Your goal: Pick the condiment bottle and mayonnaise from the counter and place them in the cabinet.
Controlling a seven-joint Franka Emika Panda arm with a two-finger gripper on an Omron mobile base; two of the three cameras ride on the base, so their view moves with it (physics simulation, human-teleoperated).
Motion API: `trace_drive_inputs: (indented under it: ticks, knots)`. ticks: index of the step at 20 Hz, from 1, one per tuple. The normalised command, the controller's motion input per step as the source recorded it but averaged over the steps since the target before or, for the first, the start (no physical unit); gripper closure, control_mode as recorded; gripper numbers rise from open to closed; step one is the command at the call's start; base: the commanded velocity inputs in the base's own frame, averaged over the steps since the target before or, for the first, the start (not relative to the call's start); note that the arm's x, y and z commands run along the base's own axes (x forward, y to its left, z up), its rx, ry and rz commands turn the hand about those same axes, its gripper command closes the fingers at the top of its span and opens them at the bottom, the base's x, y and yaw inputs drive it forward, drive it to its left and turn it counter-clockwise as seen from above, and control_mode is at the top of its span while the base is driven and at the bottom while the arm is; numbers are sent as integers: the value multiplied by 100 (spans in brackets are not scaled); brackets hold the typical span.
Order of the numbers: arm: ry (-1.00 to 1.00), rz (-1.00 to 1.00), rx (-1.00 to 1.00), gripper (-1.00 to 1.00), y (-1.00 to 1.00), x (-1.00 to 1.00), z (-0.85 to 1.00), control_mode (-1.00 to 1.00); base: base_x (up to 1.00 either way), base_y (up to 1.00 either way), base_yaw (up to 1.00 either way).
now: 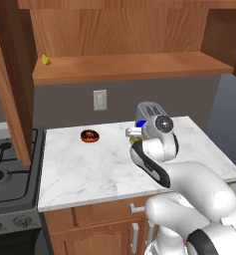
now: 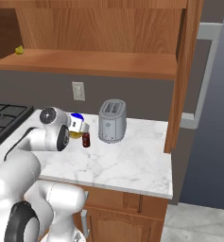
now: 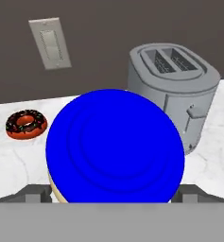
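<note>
**Hand view: blue lid between wide-set fingers**

Hand view and both base views share one kitchen corner. The brown wooden wall cabinet (image 1: pixel 124 67) hangs open above, its flat shelf board carrying a small yellow object (image 1: pixel 46 61) near the left end. Below it lies the white marble surface (image 1: pixel 89 169) with grey veins, set on wooden base cabinets (image 1: pixel 99 229), with a dark gas stove (image 1: pixel 5 169) just beside its left edge. On the grey wall behind is a pale light-switch plate (image 1: pixel 100 100).

The grey two-slot metal toaster (image 2: pixel 112 121) stands upright toward the back of the surface. Near it, on its left in the right base view, is the mayonnaise, a short wide pale-yellow jar with a round blue lid (image 3: pixel 114 146); in the hand view the lid sits directly in front of the camera, with the toaster behind and to the right. The hand (image 3: pixel 114 194) is spread wide, its two dark fingertips (image 3: pixel 35 194) standing either side of the jar; contact cannot be told.

The slim dark reddish-brown condiment bottle (image 2: pixel 86 139) stands upright just beside the jar, between it and the toaster. A chocolate-glazed doughnut with sprinkles (image 1: pixel 90 136) lies apart on the surface, left of the jar.
</note>
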Motion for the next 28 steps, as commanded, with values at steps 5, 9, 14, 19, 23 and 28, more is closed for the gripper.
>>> trace_drive_inputs:
  ticks: [5, 9, 14, 19, 23, 28]
  knots:
    - [-18, 10, -4, 100, 0, -16, 100, -100, 0, 0, 0]
    - [-19, 20, -10, 100, 0, -23, 96, -100, 0, 0, 0]
    - [-15, 26, -13, 100, -2, -38, 84, -100, 0, 0, 0]
    - [-13, 24, -18, 100, -5, -52, 69, -100, 0, 0, 0]
    - [-1, 9, -21, 100, 1, -29, 38, -100, 0, 0, 0]
    - [0, 0, -4, 100, 3, 0, 0, -100, 0, 0, 0]
